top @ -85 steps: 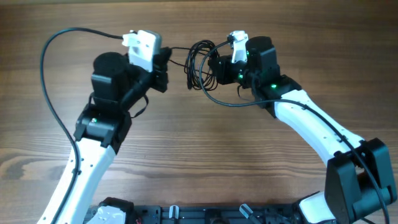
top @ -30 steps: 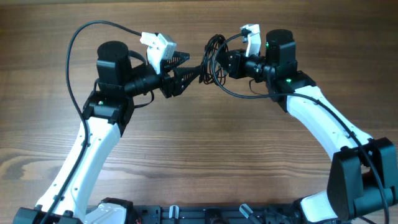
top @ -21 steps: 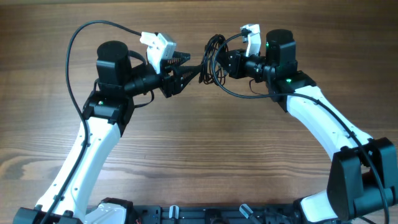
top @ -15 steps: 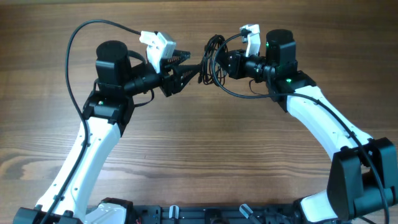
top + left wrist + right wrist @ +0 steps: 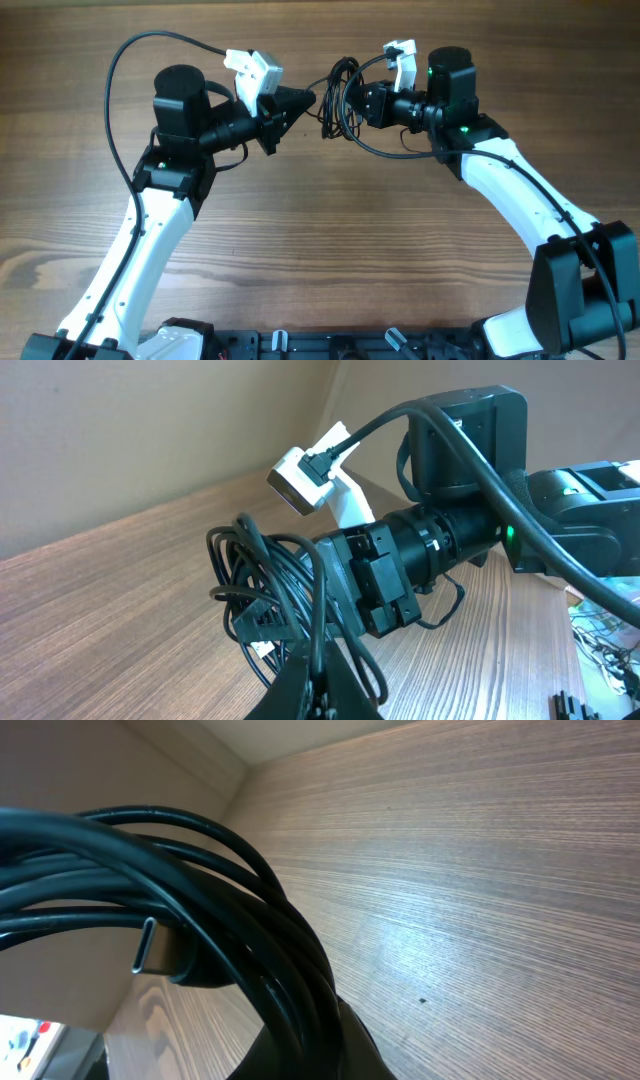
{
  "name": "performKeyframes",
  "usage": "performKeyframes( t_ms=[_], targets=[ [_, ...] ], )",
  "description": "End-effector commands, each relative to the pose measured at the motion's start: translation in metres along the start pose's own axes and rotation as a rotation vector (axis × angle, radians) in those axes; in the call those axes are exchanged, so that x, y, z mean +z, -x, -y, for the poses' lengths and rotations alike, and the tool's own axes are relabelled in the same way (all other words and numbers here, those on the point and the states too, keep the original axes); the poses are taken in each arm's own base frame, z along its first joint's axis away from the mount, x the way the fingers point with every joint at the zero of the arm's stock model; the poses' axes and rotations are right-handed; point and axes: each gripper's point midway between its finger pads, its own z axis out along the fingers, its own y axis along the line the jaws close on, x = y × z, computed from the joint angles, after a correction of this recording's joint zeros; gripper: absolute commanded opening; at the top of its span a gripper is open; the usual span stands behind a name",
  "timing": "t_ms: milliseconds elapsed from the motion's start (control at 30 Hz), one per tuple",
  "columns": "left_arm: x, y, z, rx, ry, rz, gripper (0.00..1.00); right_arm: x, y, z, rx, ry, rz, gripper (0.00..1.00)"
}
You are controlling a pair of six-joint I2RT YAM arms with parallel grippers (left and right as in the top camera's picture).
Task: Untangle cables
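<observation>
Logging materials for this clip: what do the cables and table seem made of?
The cables: black rubber or plastic jacket, smooth, faint sheen, bending in loose loops. One plug: silvery tip, probably metal. Table: wood or wood-look laminate, matte, fine straight grain.

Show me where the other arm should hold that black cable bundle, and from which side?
Probably an outer strand of the cable bundle, on the side away from the right tool, approached from the left. The right tool clamps the opposite edge, so loops fan open leftward; the left tool is shut on a strand there.
</observation>
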Motion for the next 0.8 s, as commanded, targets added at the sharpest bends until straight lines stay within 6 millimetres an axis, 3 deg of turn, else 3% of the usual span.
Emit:
performKeyframes(
  t_ms=[0, 133, 167, 233, 300, 367, 400, 767],
  targets=[
    [0.000, 0.008, -0.004, 0.016, 0.031, 0.013, 0.04, 0.001, -0.004, -0.006, 0.004, 0.036, -0.016, 0.05],
    [-0.001, 0.011, -0.017, 0.023, 0.107, 0.024, 0.04, 0.001, -0.005, -0.002, 0.003, 0.015, -0.014, 0.06],
    [-0.001, 0.012, -0.018, 0.026, 0.111, 0.028, 0.04, 0.001, -0.005, 0.001, 0.008, -0.003, -0.013, 0.11],
    [-0.004, 0.014, -0.020, 0.030, 0.118, 0.036, 0.04, 0.001, -0.007, 0.007, 0.018, -0.030, -0.014, 0.45],
    [-0.007, 0.016, -0.022, 0.030, 0.126, 0.042, 0.04, 0.000, -0.009, 0.008, 0.024, -0.038, -0.022, 0.60],
    [-0.010, 0.019, -0.023, 0.034, 0.133, 0.049, 0.04, 0.000, -0.011, 0.009, 0.029, -0.040, -0.028, 0.87],
    [-0.011, 0.020, -0.023, 0.036, 0.136, 0.052, 0.04, 0.000, -0.011, 0.009, 0.031, -0.041, -0.031, 0.93],
    [-0.018, 0.026, -0.020, 0.044, 0.143, 0.067, 0.04, -0.003, -0.026, -0.026, 0.007, 0.163, -0.118, 0.95]
  ],
)
